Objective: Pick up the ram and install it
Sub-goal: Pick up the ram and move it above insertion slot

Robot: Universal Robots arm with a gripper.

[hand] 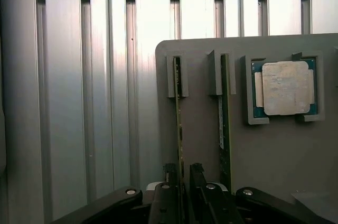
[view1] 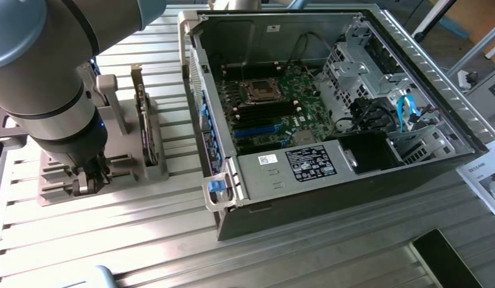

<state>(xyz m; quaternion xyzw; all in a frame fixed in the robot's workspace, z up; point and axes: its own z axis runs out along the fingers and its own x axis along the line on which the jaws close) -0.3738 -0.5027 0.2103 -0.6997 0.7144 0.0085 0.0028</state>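
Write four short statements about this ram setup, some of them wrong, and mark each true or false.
1. The computer case lies open, with its motherboard in view. True.
2. The gripper hangs over the case. False: it is down at the grey holder, on the exterior view's left of the case.
3. The ram at the gripper stands on edge in a holder slot, with a second stick beside it. True.
4. The holder's square pocket is empty. False: a processor chip lies in it.
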